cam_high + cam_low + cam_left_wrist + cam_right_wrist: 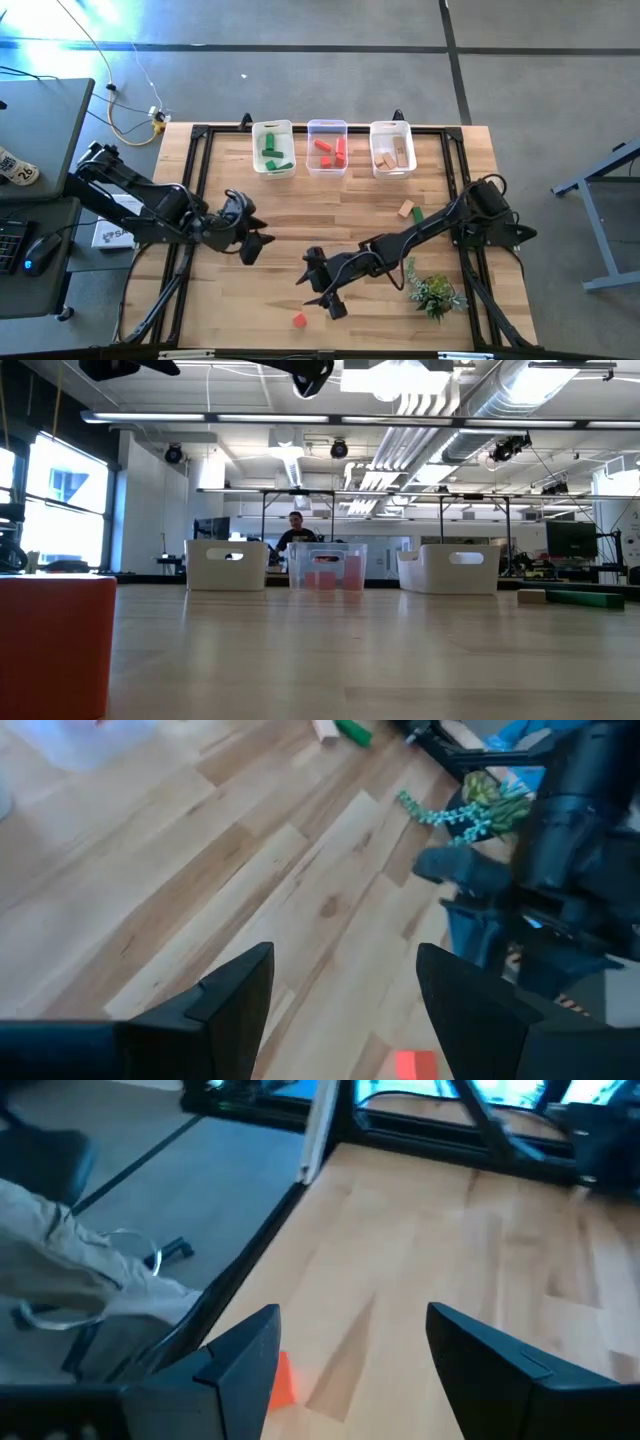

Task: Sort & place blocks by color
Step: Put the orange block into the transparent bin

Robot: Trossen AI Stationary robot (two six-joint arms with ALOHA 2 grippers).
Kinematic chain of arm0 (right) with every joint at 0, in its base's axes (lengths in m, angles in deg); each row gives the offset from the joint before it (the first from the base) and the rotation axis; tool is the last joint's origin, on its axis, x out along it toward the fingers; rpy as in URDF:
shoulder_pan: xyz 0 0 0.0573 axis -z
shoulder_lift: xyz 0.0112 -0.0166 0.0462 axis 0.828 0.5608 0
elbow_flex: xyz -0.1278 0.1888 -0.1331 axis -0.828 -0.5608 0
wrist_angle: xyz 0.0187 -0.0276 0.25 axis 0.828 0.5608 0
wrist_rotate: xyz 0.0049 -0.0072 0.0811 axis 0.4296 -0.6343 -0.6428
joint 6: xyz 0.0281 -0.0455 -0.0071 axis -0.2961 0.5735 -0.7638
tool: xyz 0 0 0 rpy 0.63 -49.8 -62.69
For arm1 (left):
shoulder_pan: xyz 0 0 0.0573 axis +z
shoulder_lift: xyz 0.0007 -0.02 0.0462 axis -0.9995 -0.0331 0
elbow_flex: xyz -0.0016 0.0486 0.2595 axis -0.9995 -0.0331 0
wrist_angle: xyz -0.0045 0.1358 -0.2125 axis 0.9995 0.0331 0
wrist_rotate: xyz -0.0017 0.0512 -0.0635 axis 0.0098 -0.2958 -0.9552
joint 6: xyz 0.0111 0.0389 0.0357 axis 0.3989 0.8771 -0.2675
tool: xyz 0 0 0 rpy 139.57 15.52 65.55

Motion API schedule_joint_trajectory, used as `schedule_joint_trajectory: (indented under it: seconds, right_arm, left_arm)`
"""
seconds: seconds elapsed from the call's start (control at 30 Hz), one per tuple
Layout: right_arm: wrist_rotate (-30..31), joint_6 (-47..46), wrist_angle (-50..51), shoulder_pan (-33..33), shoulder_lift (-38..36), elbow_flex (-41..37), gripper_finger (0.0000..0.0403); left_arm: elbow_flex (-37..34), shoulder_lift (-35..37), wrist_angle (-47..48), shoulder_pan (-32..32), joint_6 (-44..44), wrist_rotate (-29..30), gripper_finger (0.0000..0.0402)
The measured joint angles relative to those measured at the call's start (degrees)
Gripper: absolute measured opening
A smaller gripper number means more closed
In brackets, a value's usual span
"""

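three small open-topped bins sit in a row on the wooden counter (250, 215): the left bin (273, 147) holds about three green painted wooden blocks (272, 152), the middle bin (327, 146) about three red painted wooden blocks (331, 150), the right bin (392, 148) about three natural tan wooden blocks (393, 156). three blocks lie loose on the counter: one red cube (299, 320), one tan block (405, 208) and one green bar (416, 216). one small green leafy plant (435, 292). two dark robot arms.
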Motion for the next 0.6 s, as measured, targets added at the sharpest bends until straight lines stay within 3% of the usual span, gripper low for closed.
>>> schedule_joint_trajectory:
  seconds: [0.6]
  right_arm:
    - [-7.04,1.22,-9.49,-1.63,11.38,-0.02,0.0239]
  left_arm:
    - [-0.07,-1.11,1.36,3.50,-0.46,-0.19,0.0235]
